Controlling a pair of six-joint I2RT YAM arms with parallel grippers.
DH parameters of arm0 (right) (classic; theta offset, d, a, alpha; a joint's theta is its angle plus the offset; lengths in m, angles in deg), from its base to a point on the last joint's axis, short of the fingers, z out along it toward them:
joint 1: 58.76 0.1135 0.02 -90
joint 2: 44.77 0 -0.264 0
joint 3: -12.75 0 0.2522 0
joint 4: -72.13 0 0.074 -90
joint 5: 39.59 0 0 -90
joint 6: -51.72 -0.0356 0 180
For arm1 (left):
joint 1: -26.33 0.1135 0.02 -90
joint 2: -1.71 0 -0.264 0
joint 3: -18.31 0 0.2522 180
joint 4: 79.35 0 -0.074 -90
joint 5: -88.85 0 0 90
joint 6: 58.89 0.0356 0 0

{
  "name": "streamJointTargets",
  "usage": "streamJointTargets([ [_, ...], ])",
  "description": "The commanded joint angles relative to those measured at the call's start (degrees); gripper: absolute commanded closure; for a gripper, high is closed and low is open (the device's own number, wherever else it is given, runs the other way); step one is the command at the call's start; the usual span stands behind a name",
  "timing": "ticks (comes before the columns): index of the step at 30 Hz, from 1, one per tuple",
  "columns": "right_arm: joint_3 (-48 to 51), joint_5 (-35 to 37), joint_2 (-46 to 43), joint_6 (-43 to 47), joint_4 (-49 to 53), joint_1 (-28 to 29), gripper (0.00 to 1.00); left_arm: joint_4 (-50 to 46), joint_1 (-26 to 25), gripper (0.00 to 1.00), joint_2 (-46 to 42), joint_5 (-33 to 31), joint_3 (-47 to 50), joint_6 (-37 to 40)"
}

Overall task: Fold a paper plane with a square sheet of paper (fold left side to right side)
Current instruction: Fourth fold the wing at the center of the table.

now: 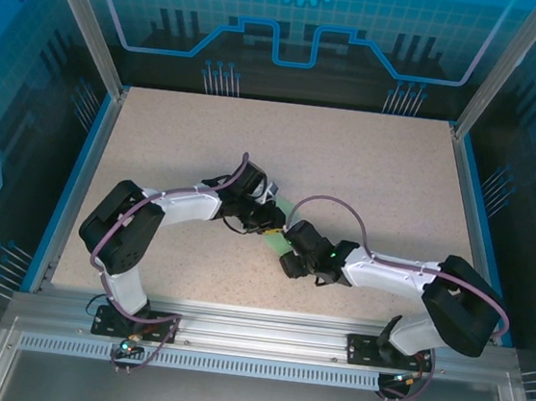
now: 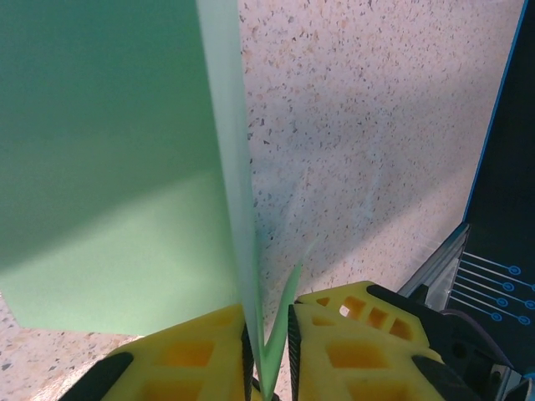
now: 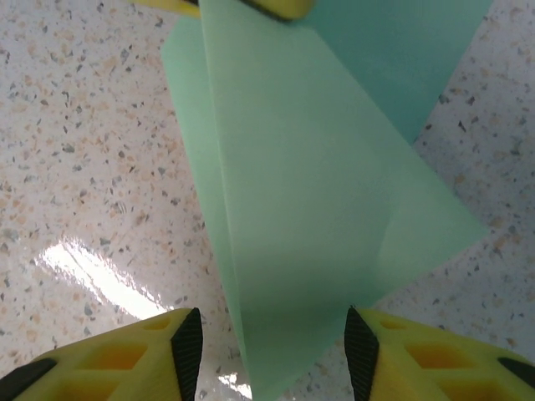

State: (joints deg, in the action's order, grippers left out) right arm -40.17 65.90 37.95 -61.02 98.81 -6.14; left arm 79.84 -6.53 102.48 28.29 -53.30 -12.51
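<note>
The sheet of paper (image 1: 283, 207) is pale green and folded into a narrow pointed shape, lying mid-table between both arms. In the left wrist view its layers (image 2: 100, 167) rise in a V from between the yellow fingers. My left gripper (image 2: 269, 334) is shut on those layers, and it sits over the paper's middle (image 1: 267, 222). My right gripper (image 3: 269, 326) is open, its pads well apart on either side of the paper's pointed end (image 3: 318, 192). It comes in from the right (image 1: 290, 238). The left gripper's yellow fingertips (image 3: 276, 7) show at the middle of the paper.
The speckled tabletop (image 1: 368, 173) stretches free behind and to both sides of the arms. Blue rails (image 1: 469, 199) edge the table. The aluminium front frame (image 1: 254, 325) carries both arm bases.
</note>
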Motion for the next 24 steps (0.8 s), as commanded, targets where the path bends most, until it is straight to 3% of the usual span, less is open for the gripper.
streamJointTargets([
  [1,-2.3,1.5,1.7,-0.4,-1.9,1.0,0.51,-1.6,-0.4,0.8,-1.2,0.2,-1.7,-0.5],
  [7,-3.2,2.2,3.5,-0.5,-1.9,1.3,0.57,-1.9,-0.4,0.81,-1.0,0.1,-2.2,-0.8],
  [14,-3.7,2.2,5.4,-1.4,-1.3,1.3,0.7,-2.5,-0.4,0.78,-1.3,-0.2,-2.3,-0.3],
  [19,-3.8,1.7,6.1,-1.6,-0.9,1.3,0.83,-3.8,-0.4,0.67,-2.1,-1.0,-2.5,0.5],
  [24,-3.5,0.7,6.7,-1.9,-0.9,1.2,0.88,-6.8,0.0,0.54,-4.4,-2.4,-2.8,2.2],
])
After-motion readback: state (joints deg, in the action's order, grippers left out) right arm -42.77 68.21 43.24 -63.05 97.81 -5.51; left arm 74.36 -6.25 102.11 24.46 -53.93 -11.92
